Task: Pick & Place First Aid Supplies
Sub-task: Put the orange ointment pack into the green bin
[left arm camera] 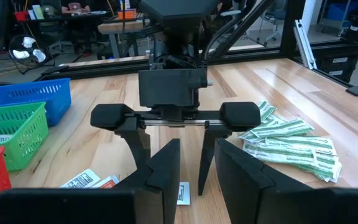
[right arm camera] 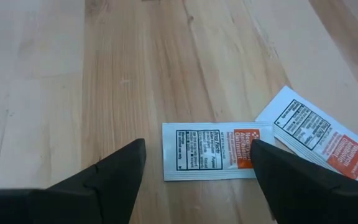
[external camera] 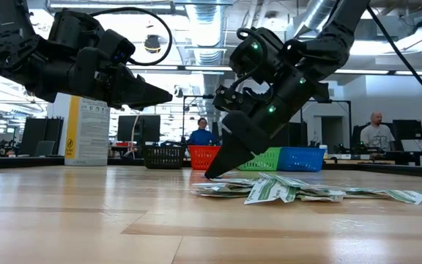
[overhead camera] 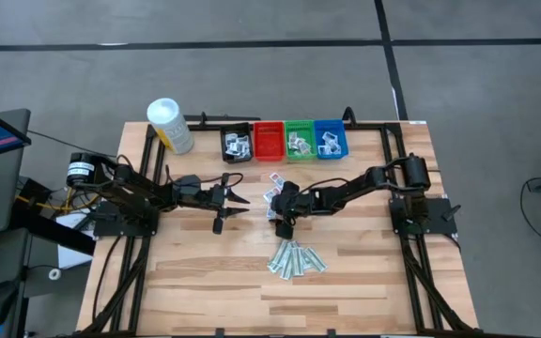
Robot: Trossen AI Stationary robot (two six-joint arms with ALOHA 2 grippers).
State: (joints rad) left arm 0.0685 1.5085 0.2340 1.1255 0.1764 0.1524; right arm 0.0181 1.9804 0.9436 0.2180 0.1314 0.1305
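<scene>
My right gripper [right arm camera: 197, 158] is open and slants down close over the table's middle. A white packet with orange print [right arm camera: 210, 158] lies flat on the wood between its fingertips, with the right one over its end. A second such packet [right arm camera: 322, 140] lies just beside it. More white packets [overhead camera: 272, 188] lie toward the bins, and a pile of pale-green wrapped strips [overhead camera: 297, 258] lies toward the near edge. My left gripper [overhead camera: 233, 202] hangs open and nearly level above the table, facing the right gripper, with nothing between its fingers [left arm camera: 229, 171].
Black [overhead camera: 237, 143], red [overhead camera: 269, 141], green [overhead camera: 299, 141] and blue [overhead camera: 330, 141] bins stand in a row at the far edge; some hold packets. A white canister with a yellow label [overhead camera: 170, 125] stands at the far left. Bare wood lies along the near edge.
</scene>
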